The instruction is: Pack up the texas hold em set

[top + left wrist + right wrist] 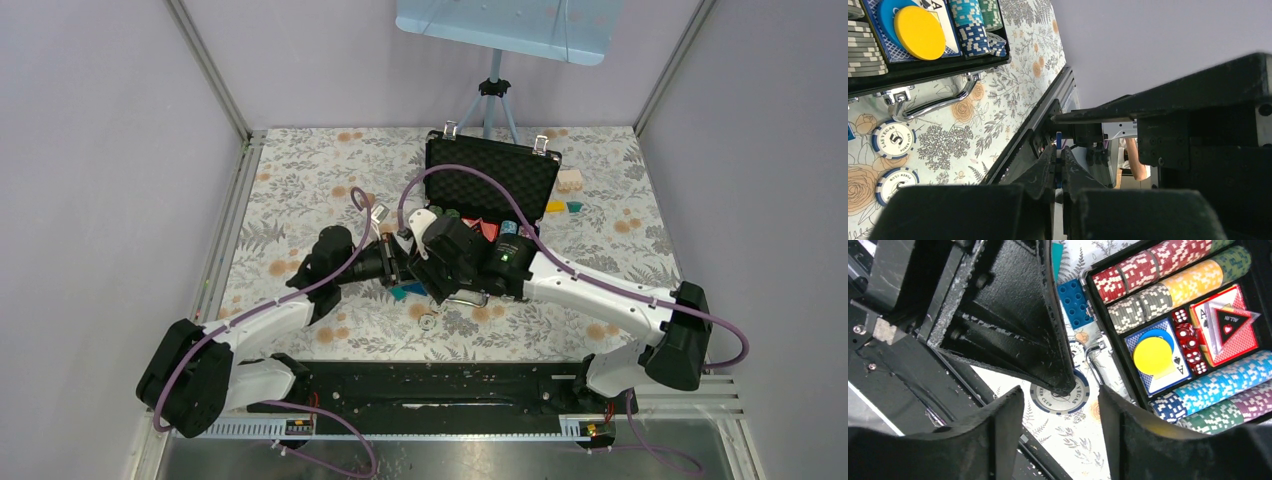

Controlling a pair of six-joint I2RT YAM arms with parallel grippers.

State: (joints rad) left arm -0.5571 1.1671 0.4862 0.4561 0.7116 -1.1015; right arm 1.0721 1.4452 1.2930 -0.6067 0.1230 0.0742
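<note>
The left fingers [1044,172] are pressed together on a thin blue-and-white edge that reads as a poker chip [1058,144] held edgewise. The right fingers [998,432] stand apart with nothing clamped, one on each side of that chip in the right wrist view; how near they are to it cannot be told.

The open case [490,182] sits on the table [300,180], long axis across in front of the arms, lid upright on the far side. Both pairs of fingers meet just outside the case's handle [938,102] wall, and two loose chips [893,140] lie flat just beside that handle.

The chip rows run from the handle wall back toward the lid; the dark-blue row [1168,406] ends against that wall. Judging by colour, the held chip belongs there; the left arm carries it, so it likely has to cross the handle wall with its face parallel to that wall.
</note>
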